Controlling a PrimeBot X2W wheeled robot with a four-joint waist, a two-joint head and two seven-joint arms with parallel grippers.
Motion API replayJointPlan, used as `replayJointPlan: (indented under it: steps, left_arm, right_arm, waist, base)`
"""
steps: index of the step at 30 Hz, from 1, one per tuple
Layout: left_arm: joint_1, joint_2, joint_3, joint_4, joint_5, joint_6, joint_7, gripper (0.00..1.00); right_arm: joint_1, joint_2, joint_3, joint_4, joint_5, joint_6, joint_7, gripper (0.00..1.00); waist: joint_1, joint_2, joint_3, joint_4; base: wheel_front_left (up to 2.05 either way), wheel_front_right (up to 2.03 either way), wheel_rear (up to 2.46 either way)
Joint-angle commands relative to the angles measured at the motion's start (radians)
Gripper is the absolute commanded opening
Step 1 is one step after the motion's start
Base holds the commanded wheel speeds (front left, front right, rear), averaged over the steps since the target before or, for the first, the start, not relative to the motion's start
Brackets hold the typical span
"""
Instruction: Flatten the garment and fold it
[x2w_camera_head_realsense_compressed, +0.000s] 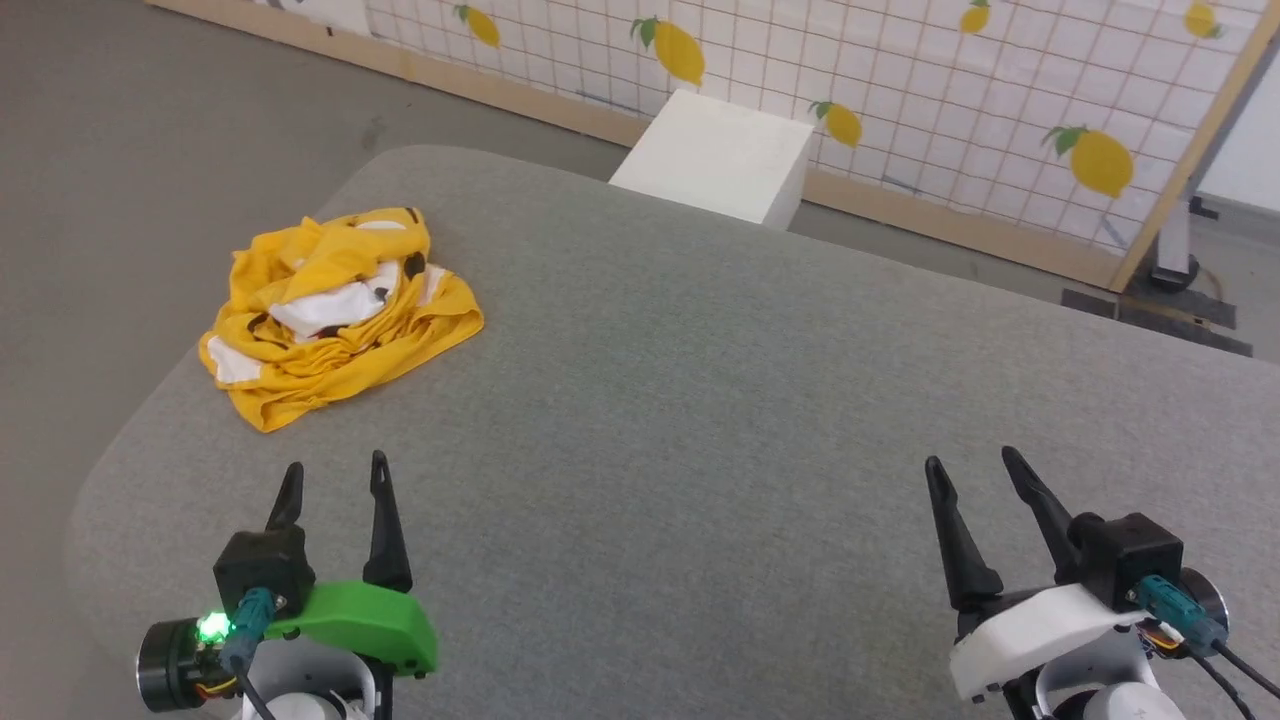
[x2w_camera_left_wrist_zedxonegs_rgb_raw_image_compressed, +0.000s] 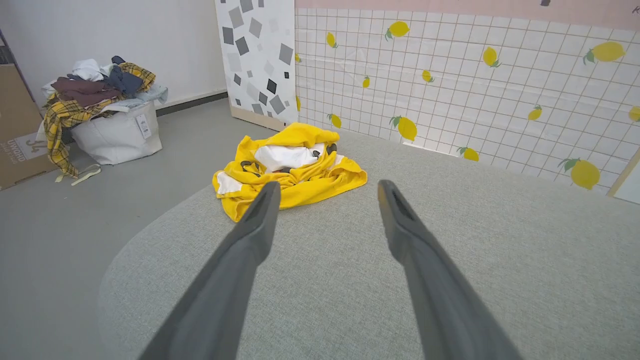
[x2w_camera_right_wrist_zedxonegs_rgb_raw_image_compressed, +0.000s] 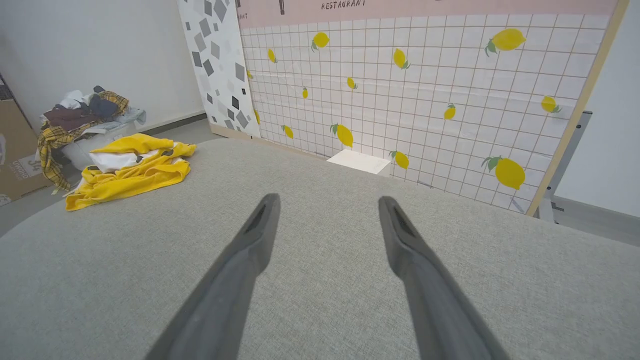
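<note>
The garment (x2w_camera_head_realsense_compressed: 335, 310) is a yellow-orange T-shirt with white patches and black marks, crumpled in a heap near the far left corner of the grey padded table (x2w_camera_head_realsense_compressed: 700, 420). My left gripper (x2w_camera_head_realsense_compressed: 335, 478) stands open at the lower left, a short way in front of the heap, with nothing between its fingers. In the left wrist view the garment (x2w_camera_left_wrist_zedxonegs_rgb_raw_image_compressed: 290, 170) lies just beyond the open left gripper (x2w_camera_left_wrist_zedxonegs_rgb_raw_image_compressed: 325, 192). My right gripper (x2w_camera_head_realsense_compressed: 972, 468) is open at the lower right, far from the cloth. From the right wrist view, the garment (x2w_camera_right_wrist_zedxonegs_rgb_raw_image_compressed: 130, 167) sits far off to the left of the right gripper (x2w_camera_right_wrist_zedxonegs_rgb_raw_image_compressed: 327, 205).
A white box (x2w_camera_head_realsense_compressed: 720, 155) stands on the floor behind the table, before a lemon-print tiled screen (x2w_camera_head_realsense_compressed: 900, 90). A bin heaped with clothes (x2w_camera_left_wrist_zedxonegs_rgb_raw_image_compressed: 100, 110) and a cardboard box (x2w_camera_left_wrist_zedxonegs_rgb_raw_image_compressed: 17, 130) stand on the floor to the left. The table's left edge is rounded.
</note>
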Motion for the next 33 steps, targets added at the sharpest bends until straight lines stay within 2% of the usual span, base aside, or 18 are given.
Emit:
replayJointPlan:
  steps: [1, 28, 33]
  left_arm:
    - [0.018, 0.01, -0.005, 0.003, -0.011, 0.009, -0.009, 1.0]
    - [0.029, 0.043, -0.036, 0.026, -0.073, 0.07, -0.054, 1.0]
    - [0.033, 0.055, -0.054, 0.032, -0.085, 0.084, -0.06, 1.0]
  right_arm:
    - [-0.018, 0.001, 0.004, 0.005, 0.011, -0.001, -0.011, 1.0]
    - [-0.03, 0.002, 0.034, 0.038, 0.054, -0.001, -0.054, 1.0]
    - [-0.03, 0.002, 0.046, 0.051, 0.067, -0.001, -0.065, 1.0]
  waist:
    - [0.0, 0.0, 0.001, 0.019]
    - [-0.0001, 0.0, -0.006, 0.171]
    - [-0.0001, 0.0, -0.012, 0.218]
  base:
    - [0.0, 0.0, 0.0]
    - [0.0, 0.0, 0.0]
    - [0.0, 0.0, 0.0]
